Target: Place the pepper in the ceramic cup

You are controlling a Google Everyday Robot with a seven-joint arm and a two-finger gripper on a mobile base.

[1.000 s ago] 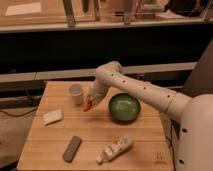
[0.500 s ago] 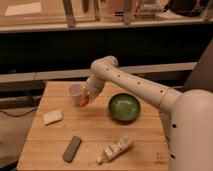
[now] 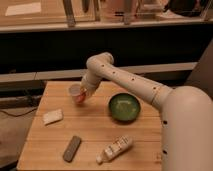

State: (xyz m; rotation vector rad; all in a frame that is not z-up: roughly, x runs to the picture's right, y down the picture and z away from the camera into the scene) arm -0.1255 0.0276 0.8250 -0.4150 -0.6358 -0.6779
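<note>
One release is left to be done well. Toward ten o'clock on the table [image 3: 95, 130] the ceramic cup [image 3: 74, 90] is seen upright. The pepper [image 3: 80, 98] is held at its five o'clock, just beside the rim, clamped in the closed end effector [image 3: 82, 95]. It should be raised, centred over the mouth, pointed end-down, and only then released, so that the cup is not knocked.

gripper [image 3: 83, 93] at ceramic cup [image 3: 74, 90] rim; cup pale, matt. pepper [image 3: 80, 99] at gripper tip: smooth red-orange skin. arm [image 3: 130, 80]: smooth cream plastic shell. table [image 3: 95, 125]: matt light wood planks. bowl [image 3: 124, 107] right of gripper: glossy green.
</note>
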